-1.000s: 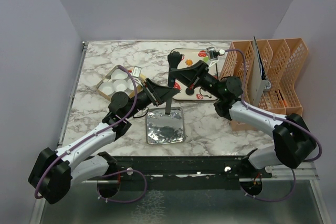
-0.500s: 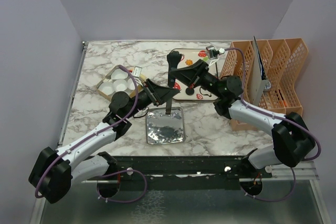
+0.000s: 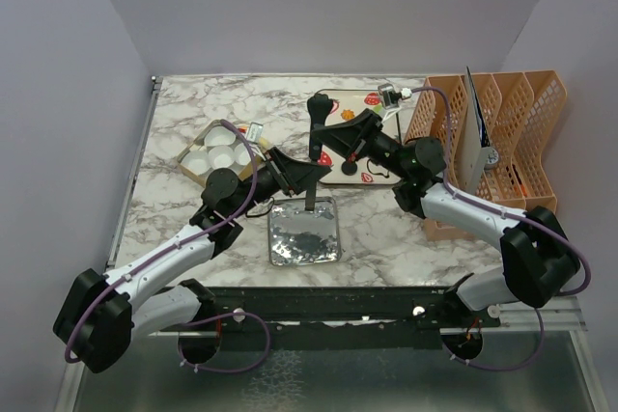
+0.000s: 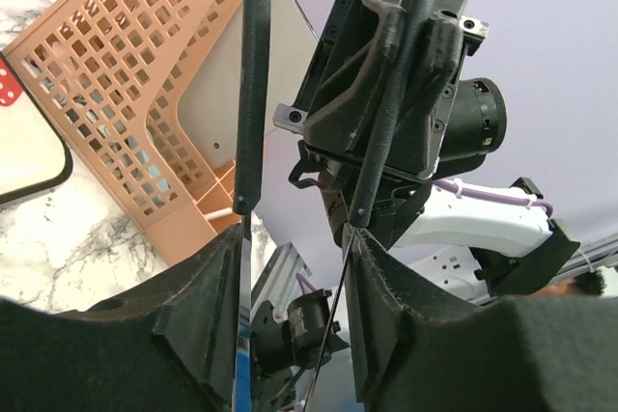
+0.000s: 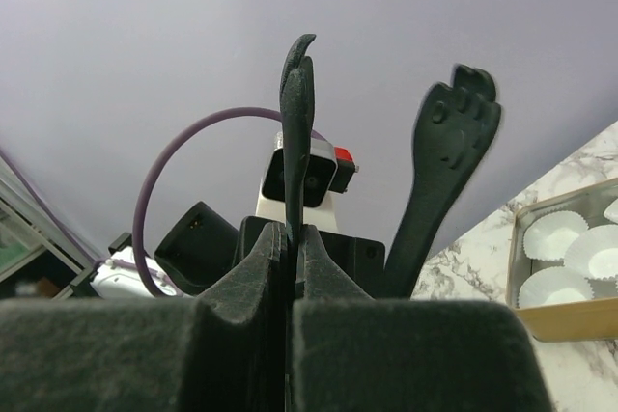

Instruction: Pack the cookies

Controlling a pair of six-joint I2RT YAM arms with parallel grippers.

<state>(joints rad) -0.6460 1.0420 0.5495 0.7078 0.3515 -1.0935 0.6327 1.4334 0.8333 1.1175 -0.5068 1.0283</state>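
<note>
Up above the table [image 3: 193, 103], the left gripper [image 4: 294, 238] had its jaws about halfway apart. The two arms of the black tongs [image 4: 253, 94] ran between them, one arm against each finger. The right gripper [image 5: 293, 233] was squeezed tight on one thin arm of those tongs (the other arm, with its paw-shaped end, stuck up beside it). The cookies [image 3: 348, 115] lay on the white tray [image 3: 340, 177] at the back, partly under the right arm; an orange one showed plainly. A shiny silver lid [image 3: 303, 232] lay flat on the table, just in front of the left gripper.
</note>
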